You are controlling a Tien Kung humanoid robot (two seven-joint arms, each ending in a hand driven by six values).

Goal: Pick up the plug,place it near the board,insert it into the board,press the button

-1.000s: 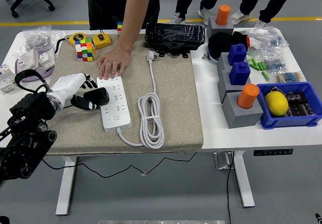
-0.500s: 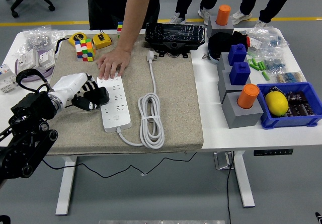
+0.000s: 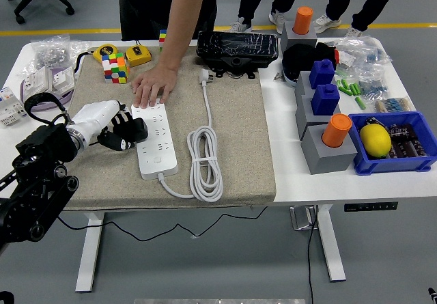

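The left hand [image 3: 117, 129] reaches in from the left over the beige mat [image 3: 232, 160], its black fingers curled around a black plug [image 3: 132, 131] held right at the left edge of the white power strip [image 3: 156, 140]. A person's hand [image 3: 153, 87] presses flat on the strip's far end (palm down, fingers spread). The strip's white cord [image 3: 205, 164] lies coiled just to its right. The right arm is out of view.

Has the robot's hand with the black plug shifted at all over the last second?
No. The left hand, closed on the black plug, has stayed at the left edge of the white power strip, which the person's hand steadies.
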